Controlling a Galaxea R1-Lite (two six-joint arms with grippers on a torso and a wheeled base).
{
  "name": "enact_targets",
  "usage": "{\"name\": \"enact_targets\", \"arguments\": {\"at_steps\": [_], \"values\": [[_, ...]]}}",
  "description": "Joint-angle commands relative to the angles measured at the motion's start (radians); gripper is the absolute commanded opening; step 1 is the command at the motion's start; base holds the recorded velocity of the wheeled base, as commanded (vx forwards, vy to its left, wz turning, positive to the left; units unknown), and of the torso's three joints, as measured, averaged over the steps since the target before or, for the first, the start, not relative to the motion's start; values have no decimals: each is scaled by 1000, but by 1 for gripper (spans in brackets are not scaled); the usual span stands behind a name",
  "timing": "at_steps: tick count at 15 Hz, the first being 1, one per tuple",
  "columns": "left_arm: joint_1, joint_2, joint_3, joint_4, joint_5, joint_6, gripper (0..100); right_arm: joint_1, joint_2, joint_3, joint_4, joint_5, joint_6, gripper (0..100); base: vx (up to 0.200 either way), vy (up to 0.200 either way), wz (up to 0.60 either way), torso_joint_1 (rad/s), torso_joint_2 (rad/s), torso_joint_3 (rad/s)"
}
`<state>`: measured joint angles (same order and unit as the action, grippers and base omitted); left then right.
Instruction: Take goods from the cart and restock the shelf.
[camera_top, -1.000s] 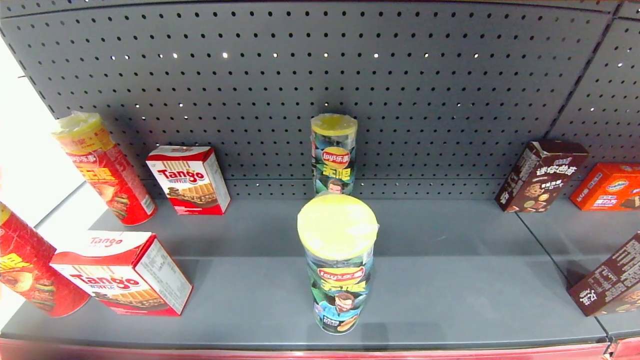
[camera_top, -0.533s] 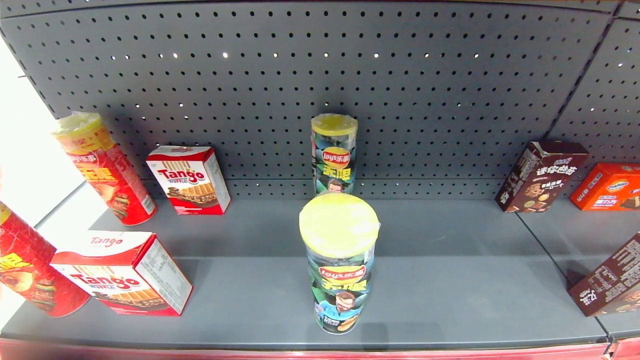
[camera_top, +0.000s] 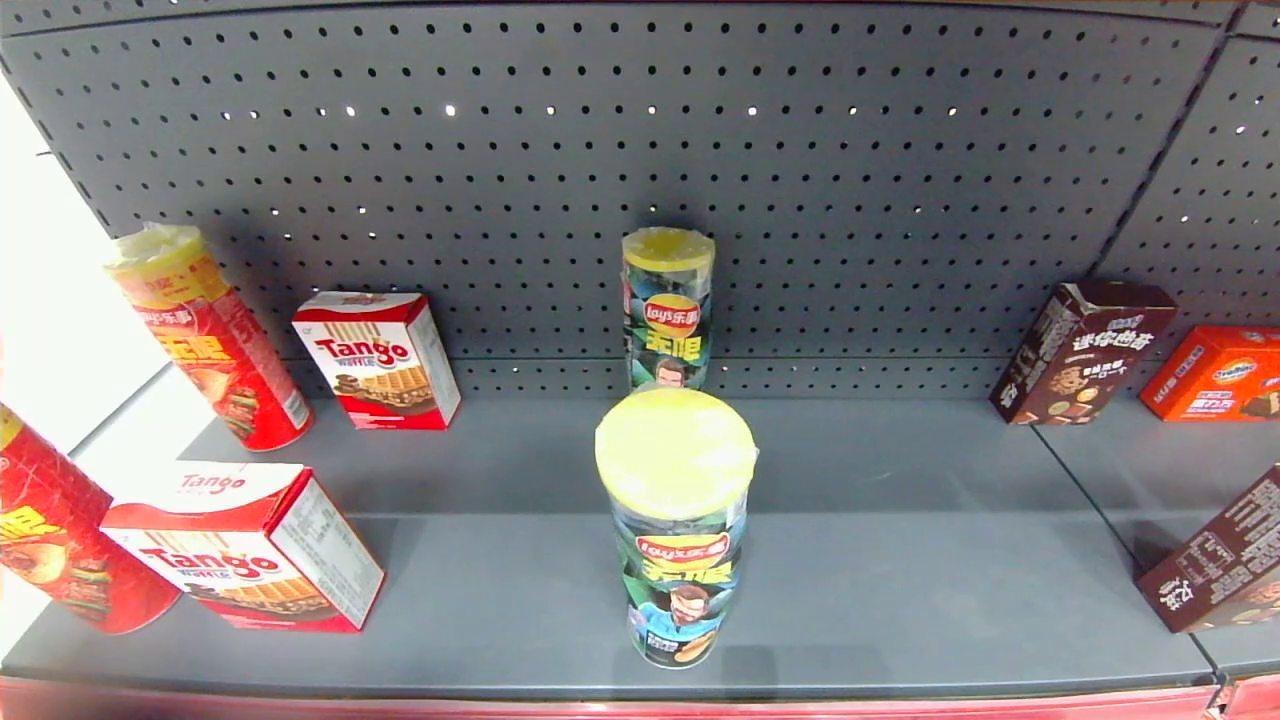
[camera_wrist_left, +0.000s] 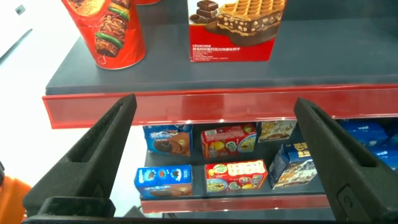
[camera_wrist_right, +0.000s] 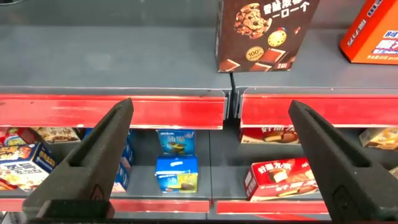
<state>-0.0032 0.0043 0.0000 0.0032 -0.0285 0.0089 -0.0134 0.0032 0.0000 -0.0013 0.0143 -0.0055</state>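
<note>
Left gripper: you've got the jaws spread wide with nothing held. It hangs before the red price rail, about level with the shelf's front edge. Right gripper: likewise wide apart and empty, facing the rail below a brown biscuit box.

Front chip can: upright near the front edge of the shelf, mid-bay, well apart from the wafer box on the left. Rear chip can: upright directly behind it, against the pegboard.

Handling, by judgement: a light cardboard tube, stiff round the wall but dentable. The film wrap looks slick. It is tall and narrow, so it will tip easily, and the contents break. Take it across the body at about mid-height, jaws square to the wall, with a moderate squeeze. Keep off the yellow lid; it looks thin and likely flexes.

Change: almost none. Against half a second ago, the front can's lid sits a shade to the left with the base unmoved, so you may be watching it settle. All else unchanged.
</note>
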Motion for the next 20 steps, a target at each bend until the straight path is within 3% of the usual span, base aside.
{"name": "enact_targets", "arguments": {"at_steps": [1,3,20], "values": [[0,0,0,0,2,0,100,0,-2,0,0,1,1,100,0,0,0,0,0,0],[0,0,0,0,2,-3,100,0,-2,0,0,1,1,100,0,200,0,2,5,7],[0,0,0,0,2,-3,100,0,-2,0,0,1,1,100,0,0,0,0,0,0]]}}
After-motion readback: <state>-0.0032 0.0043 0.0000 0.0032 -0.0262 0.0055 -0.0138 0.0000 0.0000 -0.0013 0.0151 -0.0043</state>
